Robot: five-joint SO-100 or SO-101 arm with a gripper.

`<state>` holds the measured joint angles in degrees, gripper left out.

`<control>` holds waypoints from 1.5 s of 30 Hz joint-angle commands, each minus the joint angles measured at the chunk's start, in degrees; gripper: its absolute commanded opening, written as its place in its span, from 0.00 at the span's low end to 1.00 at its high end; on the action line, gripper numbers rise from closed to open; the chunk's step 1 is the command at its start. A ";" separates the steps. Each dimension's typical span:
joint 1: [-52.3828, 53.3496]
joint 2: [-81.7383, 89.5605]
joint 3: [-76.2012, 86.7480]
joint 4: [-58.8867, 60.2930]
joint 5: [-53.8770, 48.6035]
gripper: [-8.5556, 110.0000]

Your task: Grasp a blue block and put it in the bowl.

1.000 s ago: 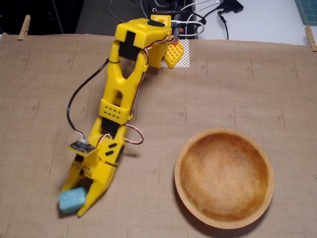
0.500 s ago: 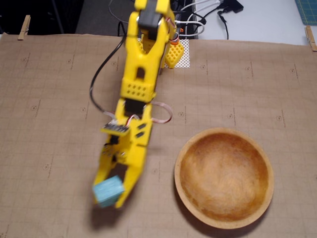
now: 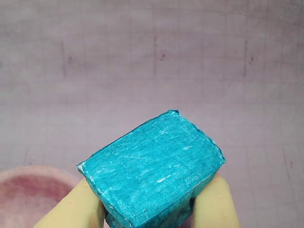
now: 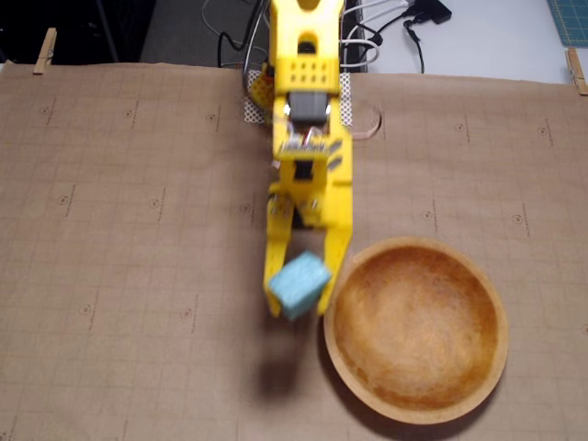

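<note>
Swung right with pincer (image 4: 299, 308) clamped on block (image 4: 299, 284), arm still moving beside bowl (image 4: 496, 354); should clear rim before letting go.

Yellow plastic arm (image 4: 308, 110), perforated panel, grey motor, thin wires.

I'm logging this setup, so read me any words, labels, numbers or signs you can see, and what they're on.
No readable text in either view.
The brown paper table cover carries only printed grid lines and small round marks, no legible characters.
The blue block, the bowl and the yellow arm show no lettering.
</note>
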<state>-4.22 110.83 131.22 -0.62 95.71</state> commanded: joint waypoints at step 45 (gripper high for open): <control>-21.80 -18.90 -15.47 13.01 0.35 0.05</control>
<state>-26.37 92.20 122.34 12.66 95.80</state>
